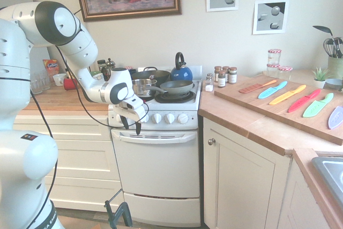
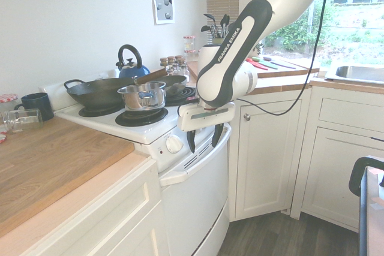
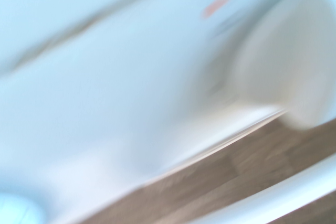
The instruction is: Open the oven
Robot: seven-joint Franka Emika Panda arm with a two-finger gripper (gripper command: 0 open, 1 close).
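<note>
While the claw (image 2: 204, 138) hangs spread near the oven handle (image 2: 198, 163); reaching seems underway; next, grip and pull.

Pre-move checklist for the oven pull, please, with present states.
1. Oven door shut, ready to be pulled: ok.
2. Gripper open, with nothing between its fingers: ok, both exterior views show them apart.
3. Fingers around the handle bar: cannot tell; they hang close to it, but no view settles whether they straddle or touch it.
4. Pans seated on the hob: ok, the saucepan and wok sit upright.
5. Door's downward swing clear of the arm: cannot tell; the views don't show the whole sweep.
</note>
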